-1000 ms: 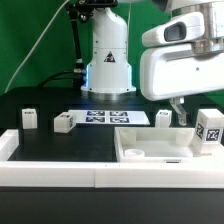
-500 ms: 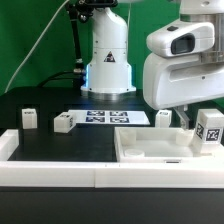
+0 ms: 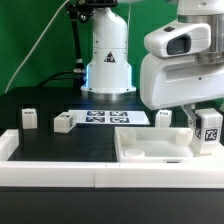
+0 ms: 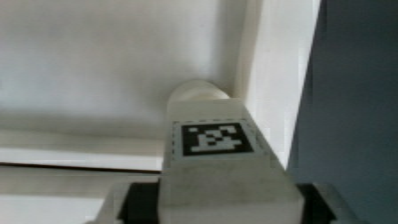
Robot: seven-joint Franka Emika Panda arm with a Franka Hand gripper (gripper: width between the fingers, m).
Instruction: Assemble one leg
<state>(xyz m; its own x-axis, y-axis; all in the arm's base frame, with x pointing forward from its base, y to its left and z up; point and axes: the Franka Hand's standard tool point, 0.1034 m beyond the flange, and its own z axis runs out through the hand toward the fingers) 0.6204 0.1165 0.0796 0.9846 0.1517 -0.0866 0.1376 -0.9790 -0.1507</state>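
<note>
We see the end effector [image 4: 221, 207] pinching the leg [image 4: 214, 115] between its two fingers [image 4: 135, 204]. The leg is a stubby white plastic post with a square black-and-white tag, and its square far end points away from the wrist. In the exterior view it stands upright at the right end of the large flat white tray-like piece [image 3: 150, 150], close to that piece's outer edge. We cannot tell whether they touch. Past that edge lies open black table [image 4: 361, 90]. A second leg [image 3: 164, 118] stands just behind the tray-like piece. The marker board [image 3: 108, 118], a third leg [image 3: 64, 122] and a fourth leg [image 3: 30, 118] lie toward the exterior view's left, well apart from the end effector.
</note>
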